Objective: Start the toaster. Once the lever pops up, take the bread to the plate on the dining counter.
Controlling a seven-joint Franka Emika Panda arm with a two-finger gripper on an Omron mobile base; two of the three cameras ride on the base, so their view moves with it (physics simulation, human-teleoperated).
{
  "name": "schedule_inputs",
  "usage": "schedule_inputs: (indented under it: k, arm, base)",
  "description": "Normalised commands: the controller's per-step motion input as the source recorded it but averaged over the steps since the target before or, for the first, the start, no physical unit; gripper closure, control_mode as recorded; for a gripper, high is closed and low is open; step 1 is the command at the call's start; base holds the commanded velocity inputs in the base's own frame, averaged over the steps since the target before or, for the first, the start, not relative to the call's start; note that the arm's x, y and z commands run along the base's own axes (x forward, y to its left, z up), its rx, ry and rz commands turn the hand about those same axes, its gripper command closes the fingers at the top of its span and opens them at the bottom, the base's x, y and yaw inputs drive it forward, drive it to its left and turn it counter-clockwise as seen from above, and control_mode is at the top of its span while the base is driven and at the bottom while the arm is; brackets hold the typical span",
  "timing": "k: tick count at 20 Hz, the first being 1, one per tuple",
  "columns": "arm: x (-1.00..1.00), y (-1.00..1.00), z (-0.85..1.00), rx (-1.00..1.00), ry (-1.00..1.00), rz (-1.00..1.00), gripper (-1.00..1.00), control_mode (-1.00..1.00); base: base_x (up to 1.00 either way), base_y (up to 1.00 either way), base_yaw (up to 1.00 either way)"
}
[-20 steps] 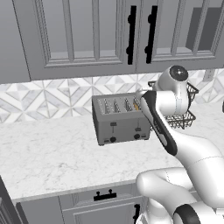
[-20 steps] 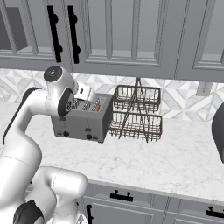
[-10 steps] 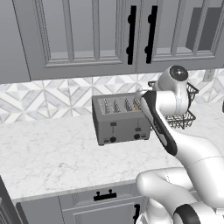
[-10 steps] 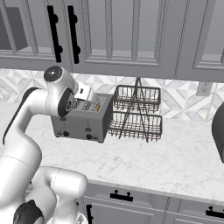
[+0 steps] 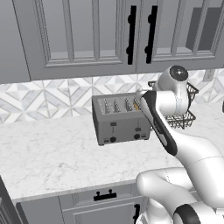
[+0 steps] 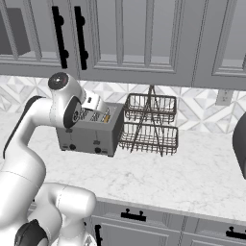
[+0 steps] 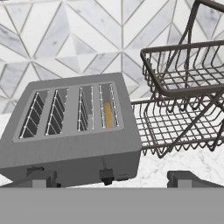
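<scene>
The grey toaster (image 7: 72,144) stands on the marble counter, its four slots facing up at me. A tan slice of bread (image 7: 108,114) sits low in the rightmost slot. One dark lever (image 7: 106,175) shows on the front, below that slot. My gripper (image 7: 114,180) hovers above and in front of the toaster, open, its fingertips (image 7: 41,178) wide apart with nothing between them. From the base, the toaster (image 5: 120,120) sits mid-counter with my hand over its right end. In the right base view the toaster (image 6: 89,133) and bread (image 6: 106,117) lie just under my hand.
A dark two-tier wire rack (image 7: 183,100) stands close on the toaster's right, also seen as the rack (image 6: 150,125). Patterned tile backsplash and grey upper cabinets (image 5: 96,35) lie behind. A dark object (image 6: 240,144) sits at the far right. Open counter (image 5: 48,153) spreads left.
</scene>
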Motion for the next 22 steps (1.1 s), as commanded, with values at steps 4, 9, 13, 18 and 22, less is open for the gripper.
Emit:
schedule_inputs:
  k: [4,9,13,18,22]
  arm:
    - [0.00,0.00,0.00,0.00,0.00,0.00,-1.00,-1.00]
    - [0.00,0.00,0.00,0.00,0.00,0.00,-1.00,-1.00]
    - [0.00,0.00,0.00,0.00,0.00,0.00,-1.00,-1.00]
    - [0.00,0.00,0.00,0.00,0.00,0.00,-1.00,-1.00]
    - [0.00,0.00,0.00,0.00,0.00,0.00,-1.00,-1.00]
  base:
    - [0.00,0.00,0.00]
    - [0.00,0.00,0.00]
    - [0.00,0.00,0.00]
    - [0.00,0.00,0.00]
    - [0.00,0.00,0.00]
